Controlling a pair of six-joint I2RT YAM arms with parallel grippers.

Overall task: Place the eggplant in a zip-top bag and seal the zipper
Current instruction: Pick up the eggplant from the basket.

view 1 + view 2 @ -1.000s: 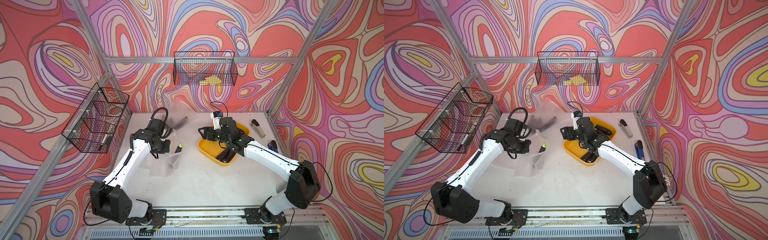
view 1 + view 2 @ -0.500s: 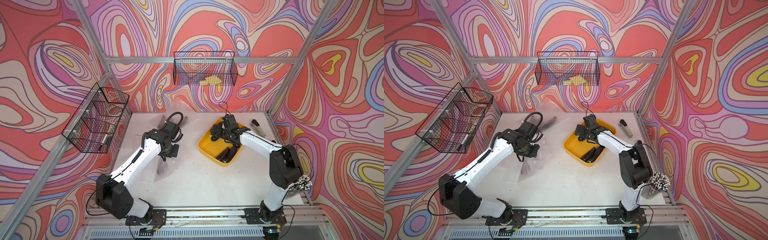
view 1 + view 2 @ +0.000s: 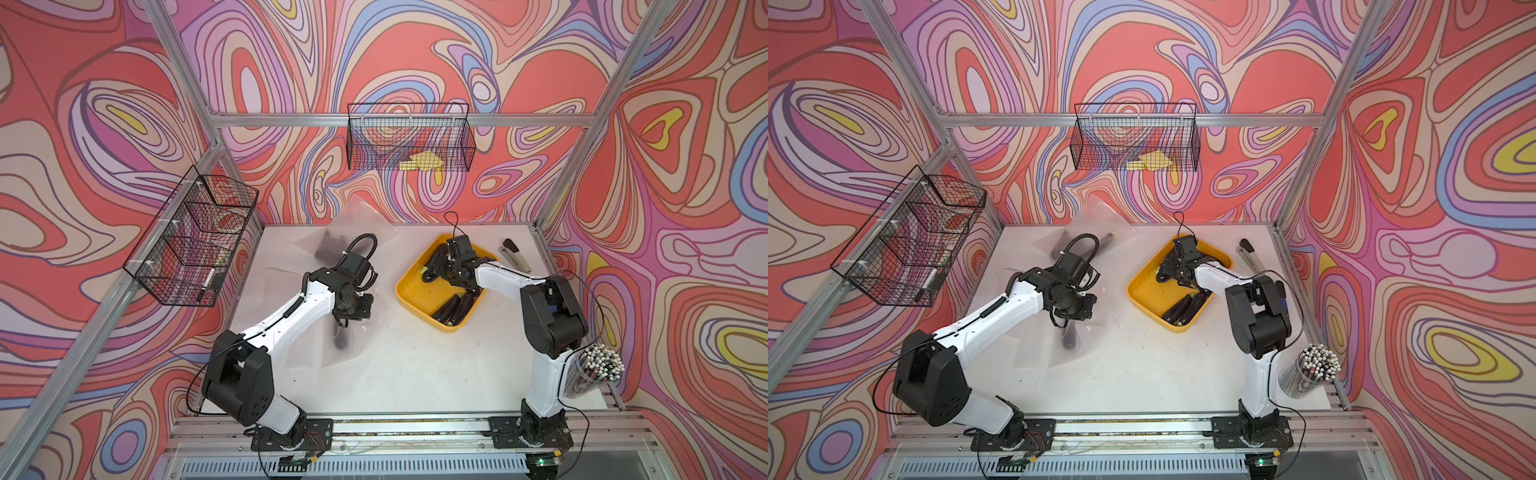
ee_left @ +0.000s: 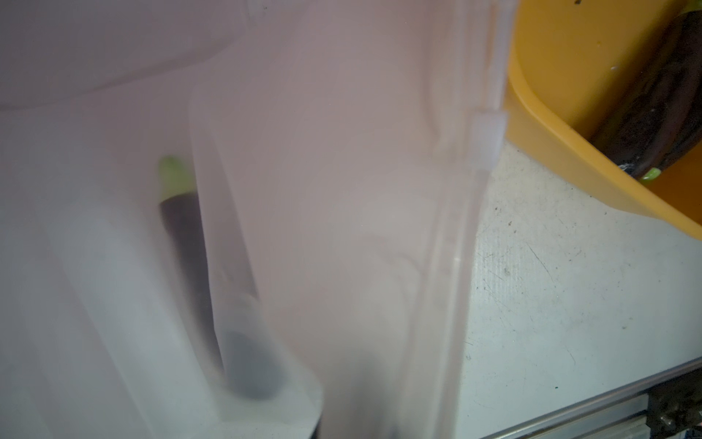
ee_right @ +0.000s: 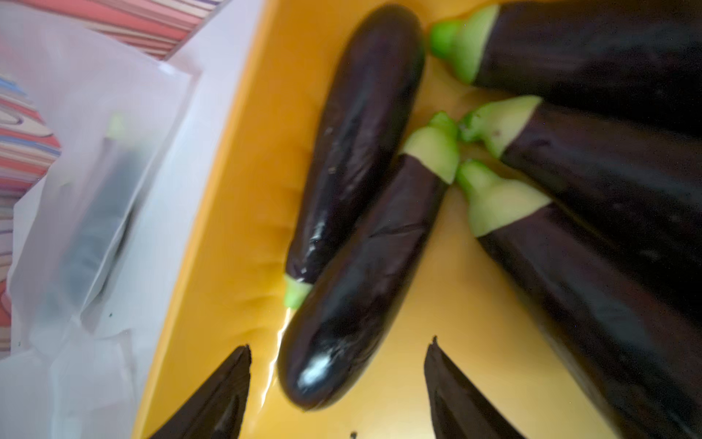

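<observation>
The left gripper (image 3: 347, 319) is clenched on the film of the zip-top bag (image 3: 353, 353). It holds the upper part off the table (image 3: 415, 382), so the pouch hangs open-sided and drapes toward the near edge. Its fingers are hidden under the wrist in both top views, so the pinch is probably near the mouth.

Inside the bag, the eggplant (image 4: 182, 235) shows through the cloudy film as a dark, green-capped shape, well down in the pouch. The zipper strip (image 4: 482, 159) runs along the bag's right edge, facing the yellow tray (image 3: 409, 286). With one eggplant already inside, I judge that picking up another comes before sealing.

The right gripper (image 5: 339, 343) is released, its fingers apart over the tray. They straddle the rounded end of another eggplant (image 5: 361, 247) without touching it. It is well apart from the bag, so the zipper has no second hold for now. Pressing it shut would likely need that arm brought left.
</observation>
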